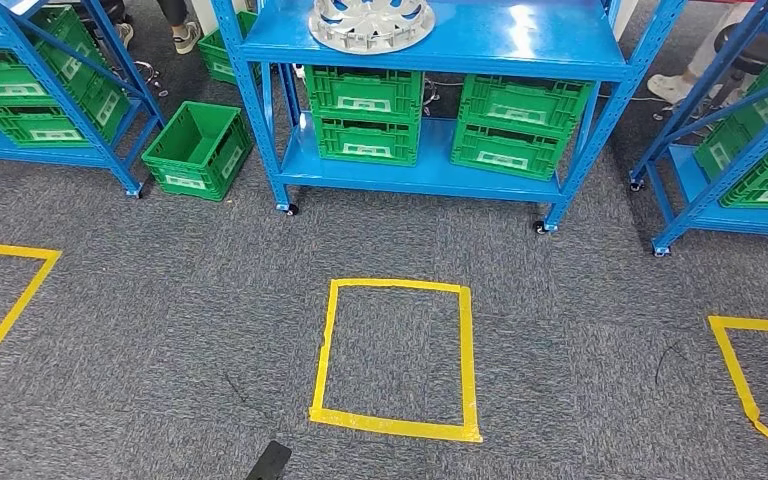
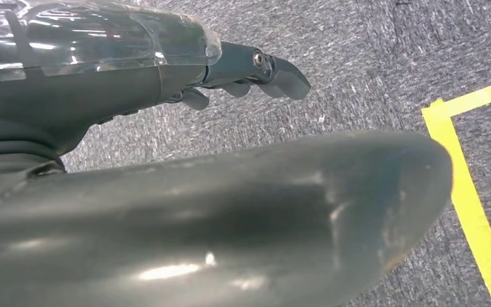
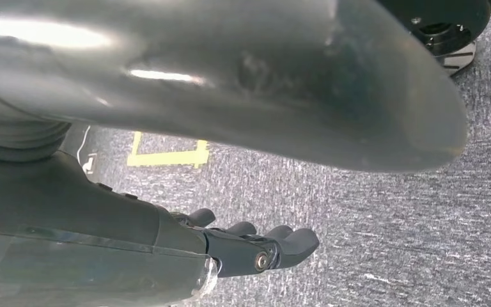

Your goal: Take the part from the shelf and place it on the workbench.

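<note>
Part (image 1: 371, 22), a silver wheel-cover-looking disc, lies flat on the top deck of the blue shelf (image 1: 430, 62) at 12 o'clock, clear to lift from the front. Left hand (image 2: 166, 77) and right hand (image 3: 185, 249) hang over carpet, fingers loosely extended and apart, holding nothing. Yellow tape square (image 1: 396, 358) sits dead ahead, likely the stand-off marker before reaching. Green crates (image 1: 365, 112) fill the lower deck.

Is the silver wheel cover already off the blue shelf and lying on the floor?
No, the silver wheel cover lies on the top board of the middle blue shelf.
</note>
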Tool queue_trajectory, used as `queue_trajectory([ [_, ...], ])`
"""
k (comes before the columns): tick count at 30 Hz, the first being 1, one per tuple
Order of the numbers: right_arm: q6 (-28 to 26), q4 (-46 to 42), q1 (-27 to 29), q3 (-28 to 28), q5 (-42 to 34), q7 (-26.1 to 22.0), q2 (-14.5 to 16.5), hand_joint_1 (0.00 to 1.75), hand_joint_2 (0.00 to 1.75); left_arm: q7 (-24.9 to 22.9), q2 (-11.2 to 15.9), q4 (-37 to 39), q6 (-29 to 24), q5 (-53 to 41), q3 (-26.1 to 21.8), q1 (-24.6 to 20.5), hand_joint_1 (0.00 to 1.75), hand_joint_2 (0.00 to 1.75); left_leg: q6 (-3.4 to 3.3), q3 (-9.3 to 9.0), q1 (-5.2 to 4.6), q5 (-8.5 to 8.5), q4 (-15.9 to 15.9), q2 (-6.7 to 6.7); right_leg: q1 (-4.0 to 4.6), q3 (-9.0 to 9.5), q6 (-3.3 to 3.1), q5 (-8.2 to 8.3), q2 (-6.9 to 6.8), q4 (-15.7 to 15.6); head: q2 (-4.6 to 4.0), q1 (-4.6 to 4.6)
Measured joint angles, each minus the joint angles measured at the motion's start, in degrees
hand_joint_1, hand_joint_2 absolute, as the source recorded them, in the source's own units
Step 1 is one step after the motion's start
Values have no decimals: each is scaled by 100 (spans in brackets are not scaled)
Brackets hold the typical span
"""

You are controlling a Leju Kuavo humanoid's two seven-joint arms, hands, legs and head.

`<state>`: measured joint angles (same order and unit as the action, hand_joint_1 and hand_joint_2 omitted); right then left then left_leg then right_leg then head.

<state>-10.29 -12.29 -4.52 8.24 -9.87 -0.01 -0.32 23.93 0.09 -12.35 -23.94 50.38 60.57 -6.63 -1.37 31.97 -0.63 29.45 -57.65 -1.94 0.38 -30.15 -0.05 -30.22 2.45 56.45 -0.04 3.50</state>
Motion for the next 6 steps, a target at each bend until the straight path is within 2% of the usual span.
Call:
queue_trajectory([
  [6,1,5,3,4,-26,-8,5,0,0,-4,4,0,3,-13,0,0,0,0,-1,-2,-1,1,0,-2,-1,6,2,1,0,-7,0,0],
])
